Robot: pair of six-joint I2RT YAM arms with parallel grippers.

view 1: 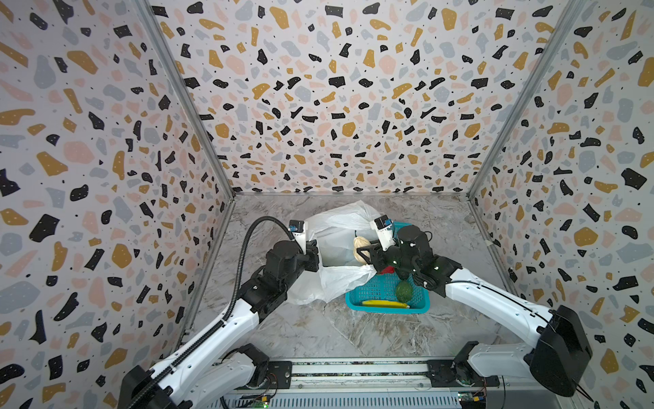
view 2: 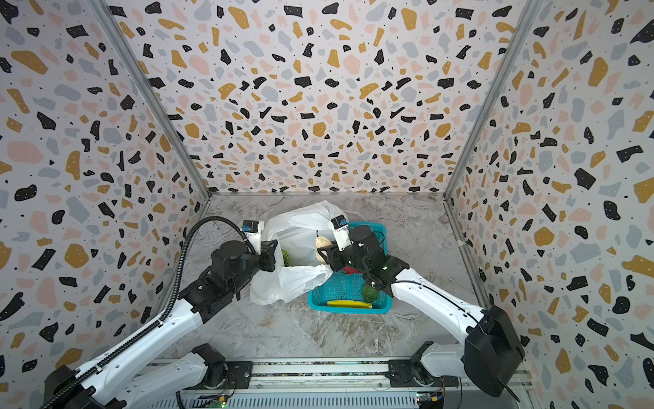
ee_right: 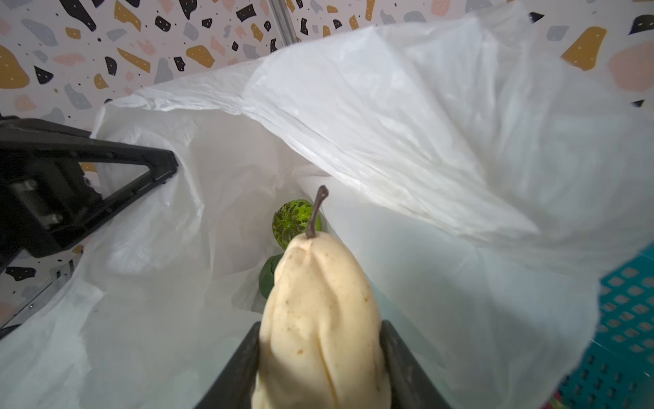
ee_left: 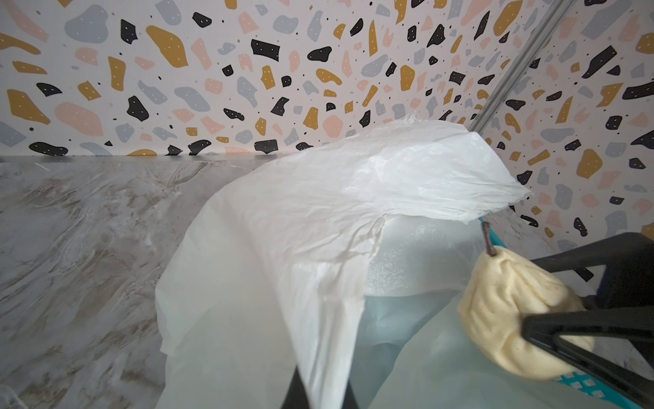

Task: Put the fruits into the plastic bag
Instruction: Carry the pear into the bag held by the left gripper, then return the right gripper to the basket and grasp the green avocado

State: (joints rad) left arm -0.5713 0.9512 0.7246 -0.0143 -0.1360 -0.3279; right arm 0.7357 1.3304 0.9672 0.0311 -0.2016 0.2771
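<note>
Two fruits lie in the teal plastic mesh basket (view 1: pixel 357 301) at its near edge: a long yellow banana (view 1: pixel 385 304) along the near wall and, just behind it, a dark green rounded fruit (view 1: pixel 404 292). A red fruit (view 1: pixel 386 270), mostly hidden under the arm, lies farther in. These are not yet moved, so in my judgement the task is about half done.

Beyond them, the right gripper (ee_right: pixel 320 357) is clenched on a pale cream pear with a brown stem (ee_right: pixel 318 301) and holds it over the mouth of the large crinkly white plastic bag (view 1: pixel 336 283), which lies on the marble table beside the basket's left edge.

The left gripper (view 1: pixel 311 253) is closed on the bag's left rim, probably to keep the mouth open. Deep inside, a bright green bumpy fruit (ee_right: pixel 295 221) already rests.
</note>
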